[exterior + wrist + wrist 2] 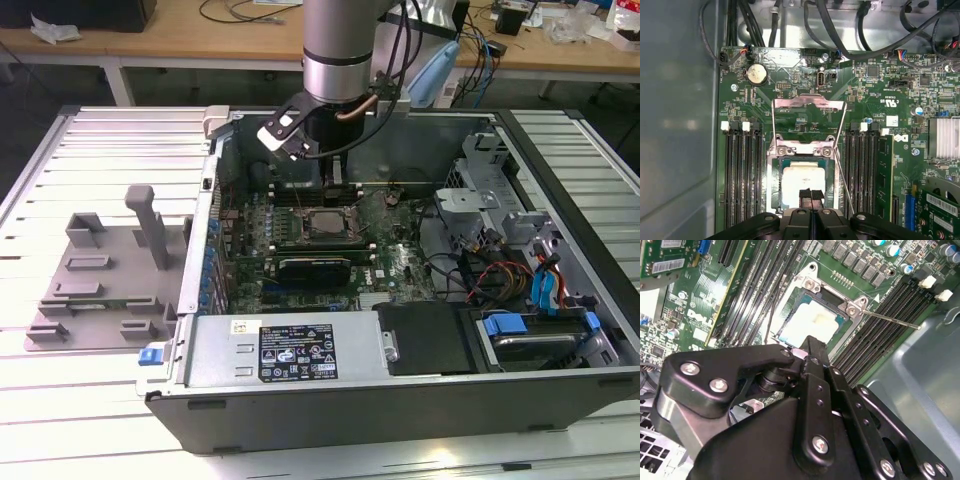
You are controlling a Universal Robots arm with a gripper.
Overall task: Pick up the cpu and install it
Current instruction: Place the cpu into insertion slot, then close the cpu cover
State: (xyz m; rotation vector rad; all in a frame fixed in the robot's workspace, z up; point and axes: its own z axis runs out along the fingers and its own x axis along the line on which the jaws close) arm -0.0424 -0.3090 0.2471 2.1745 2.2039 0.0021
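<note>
- The gripper (811, 196) sits closest in the first wrist view, its black fingers (804, 196) clenched together with nothing between them
- Its tips hang over one edge of the cpu (801, 179); whether they touch it cannot be told
- The cpu lies flat in the socket (771, 165), its load plate (809, 106) swung open
- In the exterior view it sits mid-frame on the motherboard (400, 265), inside the open computer case (420, 135)

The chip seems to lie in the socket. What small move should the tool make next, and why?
Probably lift the tool straight up: the chip looks flat in the socket, the shut tool hangs over its edge, and the metal cover stands open.
</note>
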